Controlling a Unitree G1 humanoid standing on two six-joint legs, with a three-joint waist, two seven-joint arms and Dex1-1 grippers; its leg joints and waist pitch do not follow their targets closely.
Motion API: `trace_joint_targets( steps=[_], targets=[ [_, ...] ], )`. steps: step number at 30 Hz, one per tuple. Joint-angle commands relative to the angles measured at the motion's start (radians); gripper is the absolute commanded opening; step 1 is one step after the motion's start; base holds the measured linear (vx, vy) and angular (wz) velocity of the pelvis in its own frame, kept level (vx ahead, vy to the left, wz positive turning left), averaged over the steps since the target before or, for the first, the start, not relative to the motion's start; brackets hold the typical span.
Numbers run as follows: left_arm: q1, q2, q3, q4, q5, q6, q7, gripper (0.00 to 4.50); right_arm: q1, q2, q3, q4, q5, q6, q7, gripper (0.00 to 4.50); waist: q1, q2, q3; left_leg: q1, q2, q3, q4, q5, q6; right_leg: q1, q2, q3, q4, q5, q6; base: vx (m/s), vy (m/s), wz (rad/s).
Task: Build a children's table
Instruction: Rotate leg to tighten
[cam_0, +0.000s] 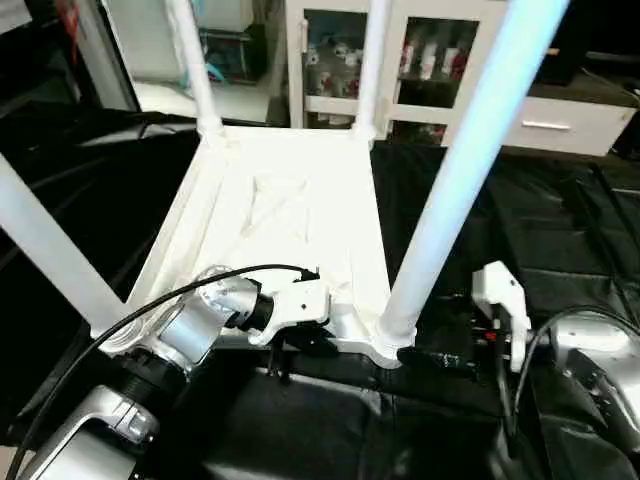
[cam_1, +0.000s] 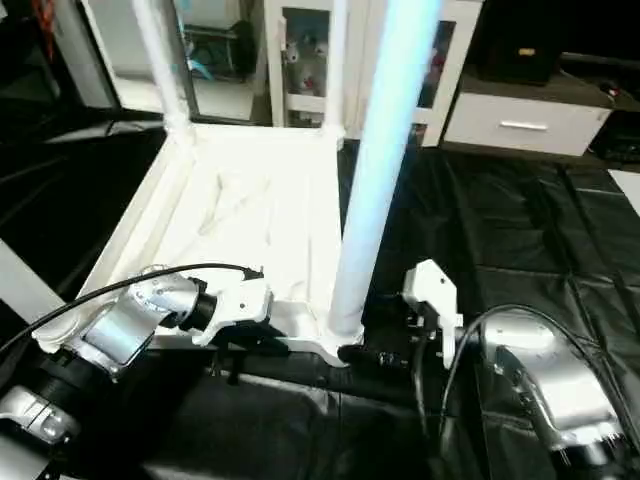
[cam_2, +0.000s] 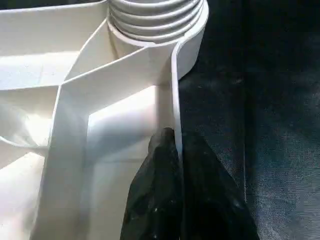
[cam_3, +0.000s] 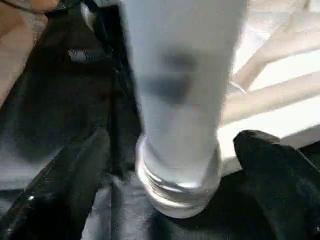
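- Inspecting the children's table (cam_0: 290, 215), it was found lying upside down on a surface covered with black sheeting (cam_0: 560, 250), its ribbed underside facing up, in front of a white cabinet with glass doors (cam_0: 420, 60).
- Four white tube legs stood up from the corner sockets: far left leg (cam_0: 195, 70), far right leg (cam_0: 372, 65), near left leg (cam_0: 50, 250) and near right leg (cam_0: 470, 170).
- The near right leg's threaded base sat in its socket (cam_0: 392, 335); several thread turns showed above the socket rim in the wrist views, so, in my judgement, it was not fully screwed home.
- The left tool (cam_2: 176, 150) was closed, its black fingers (cam_2: 155, 195) pinching the upright edge wall of the top close to that socket, holding the top steady.
- The right tool (cam_3: 175, 165) stood wide open, one finger on each side of the near right leg's base, gripping nothing.
- Seating of the other three legs could not be checked from these views.
- Judged status: assembly nearly complete; remaining work appeared to be final tightening of the near right leg and turning the table upright.
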Motion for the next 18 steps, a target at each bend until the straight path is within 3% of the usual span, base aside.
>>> trace_joint_targets(
  steps=[1,4,9,10,11,18],
  targets=[
    [0.011,-0.005,-0.041,-0.017,0.014,-0.006,-0.025,0.0,-0.024,0.007,0.008,0.016,-0.021,-0.02,-0.01,4.44,-0.001,-0.022,-0.057,0.012,0.058,-0.013,-0.066,-0.081,0.108,0.049,-0.061,0.044,-0.046,-0.055,-0.285,0.0,0.0,0.0],
    [0.014,-0.007,-0.038,-0.021,0.009,-0.004,-0.024,0.0,-0.043,0.017,0.034,0.042,-0.05,-0.031,-0.017,4.44,0.0,-0.019,-0.057,0.01,0.057,-0.013,-0.064,-0.072,0.117,0.05,-0.06,0.043,-0.045,-0.045,-0.288,0.0,0.0,0.0],
    [0.011,-0.008,-0.038,-0.017,0.006,-0.007,-0.021,0.0,-0.08,0.044,0.069,0.107,-0.074,-0.048,0.003,4.44,0.0,-0.022,-0.054,0.011,0.058,-0.012,-0.066,-0.108,0.103,0.047,-0.06,0.044,-0.049,-0.096,-0.285,0.0,0.0,0.0],
    [0.011,-0.008,-0.036,-0.016,0.007,-0.007,-0.018,0.0,-0.091,0.054,0.076,0.122,-0.065,-0.043,0.022,4.44,0.001,-0.028,-0.054,0.01,0.058,-0.013,-0.067,-0.115,0.101,0.049,-0.062,0.043,-0.048,-0.11,-0.284,0.0,0.0,0.0],
    [0.011,-0.008,-0.035,-0.016,0.007,-0.006,-0.017,0.0,-0.098,0.061,0.077,0.13,-0.061,-0.041,0.027,4.44,0.0,-0.028,-0.054,0.009,0.059,-0.013,-0.067,-0.118,0.099,0.048,-0.062,0.044,-0.048,-0.119,-0.281,0.0,0.0,0.0],
    [0.018,-0.005,-0.03,-0.015,0.008,-0.005,-0.008,0.0,-0.127,0.083,0.09,0.167,-0.057,-0.032,0.055,3.76,0.002,-0.031,-0.055,0.01,0.058,-0.013,-0.065,-0.098,0.099,0.048,-0.061,0.044,-0.043,-0.09,-0.282,0.0,0.0,0.0]
  ],
)
